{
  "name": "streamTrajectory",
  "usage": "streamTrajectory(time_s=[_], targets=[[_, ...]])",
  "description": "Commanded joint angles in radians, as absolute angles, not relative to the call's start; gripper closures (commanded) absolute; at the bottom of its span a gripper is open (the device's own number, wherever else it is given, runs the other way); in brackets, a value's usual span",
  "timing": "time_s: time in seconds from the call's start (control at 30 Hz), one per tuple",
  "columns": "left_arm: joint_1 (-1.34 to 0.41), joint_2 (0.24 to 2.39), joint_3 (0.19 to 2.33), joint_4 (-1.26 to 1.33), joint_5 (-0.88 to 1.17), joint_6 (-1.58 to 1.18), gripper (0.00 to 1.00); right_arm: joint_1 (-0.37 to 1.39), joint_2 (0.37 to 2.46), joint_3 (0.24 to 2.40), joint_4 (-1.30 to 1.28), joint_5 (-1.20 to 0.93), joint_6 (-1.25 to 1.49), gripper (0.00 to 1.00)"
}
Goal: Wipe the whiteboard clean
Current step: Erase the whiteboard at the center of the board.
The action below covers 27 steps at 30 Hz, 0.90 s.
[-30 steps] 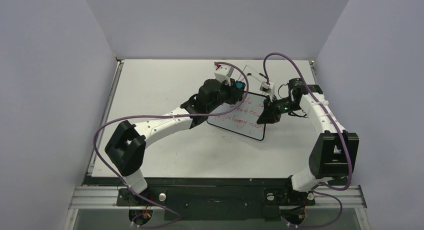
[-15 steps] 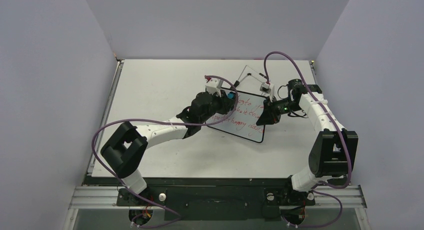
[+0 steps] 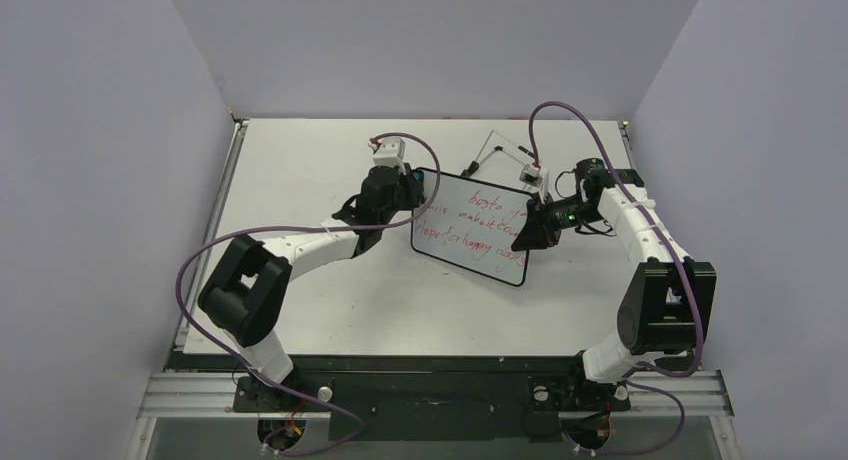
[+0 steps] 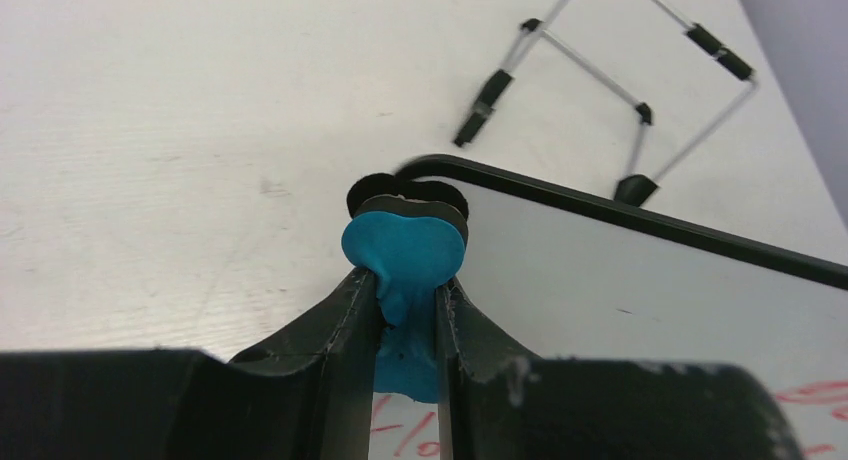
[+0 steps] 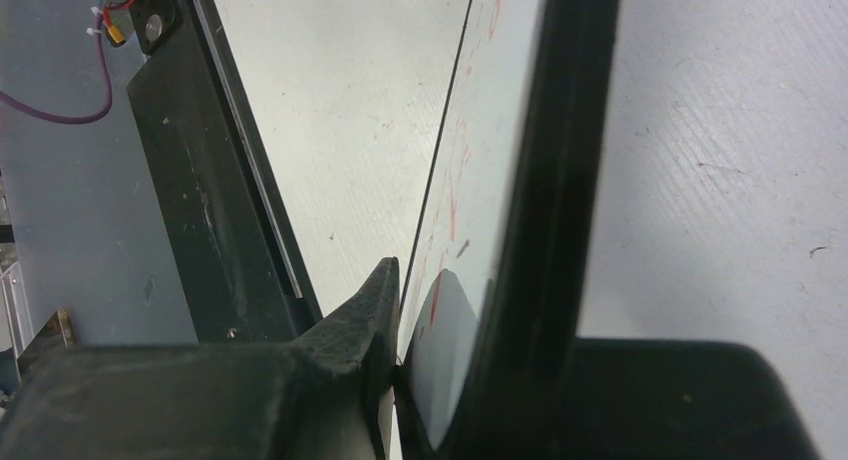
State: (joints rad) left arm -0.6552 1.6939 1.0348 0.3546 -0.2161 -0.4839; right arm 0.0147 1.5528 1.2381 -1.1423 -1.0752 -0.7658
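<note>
The whiteboard [image 3: 470, 226], white with a thin black rim and red handwritten lines, is held up tilted above the table's middle. My right gripper [image 3: 530, 225] is shut on its right edge; in the right wrist view the board [image 5: 470, 180] runs edge-on between the fingers. My left gripper [image 3: 408, 188] is shut on the small blue eraser [image 4: 405, 250], which sits at the board's far left corner [image 4: 440, 170]. The part of the board [image 4: 640, 280] near that corner is free of writing in the left wrist view, with red marks lower down.
The thin wire easel stand [image 3: 500, 150] lies on the table behind the board, also seen in the left wrist view [image 4: 620, 80]. Purple cables loop from both arms. Grey walls close in the table on three sides.
My left gripper with the eraser has swept left across the board's upper part to its left corner. The right gripper and the board have stayed put.
</note>
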Motion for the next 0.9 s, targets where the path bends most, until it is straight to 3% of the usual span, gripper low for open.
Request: streamTrajectory(time_s=[0.0,0.3,0.87], targets=[[-0.593,1.751,1.068,0.268,-0.29,-0.462,1.0,0.056,1.546,1.242,-1.232,-1.043,-0.891,1.0],[-0.656,1.703,1.001,0.44,-0.133,-0.433,1.0,0.057,1.549,1.242,-1.233,-1.041,-0.893,1.0],[-0.925,1.711,1.121,0.492,-0.191,-0.463,1.0,0.057,1.553,1.246,-1.248,-1.042,-0.908,1.0]])
